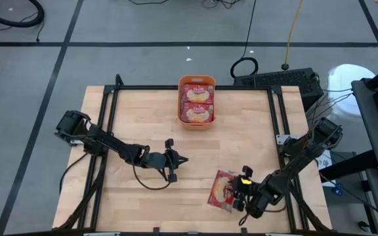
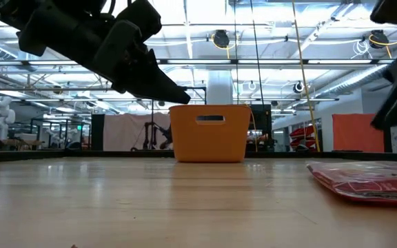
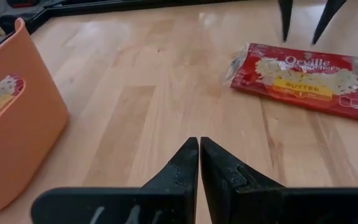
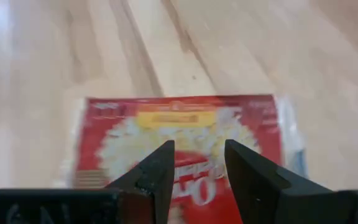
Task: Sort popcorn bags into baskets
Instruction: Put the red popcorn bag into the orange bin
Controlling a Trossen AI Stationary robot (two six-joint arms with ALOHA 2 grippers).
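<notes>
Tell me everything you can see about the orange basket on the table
The orange basket is a small rectangular bin of smooth plastic-looking material with rounded corners and a cut-out handle slot near its rim. It stands upright on the wooden table, at the middle of the far edge. Inside, two popcorn bags lie flat, label side up, filling its floor end to end. Neither gripper touches it.

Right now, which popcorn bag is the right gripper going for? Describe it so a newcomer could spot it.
Start at the wooden table and go to its near side, just right of the middle, across from the orange basket at the far edge. The popcorn bag lies flat there, label up, under the open right gripper. It is the only bag outside the basket.
</notes>
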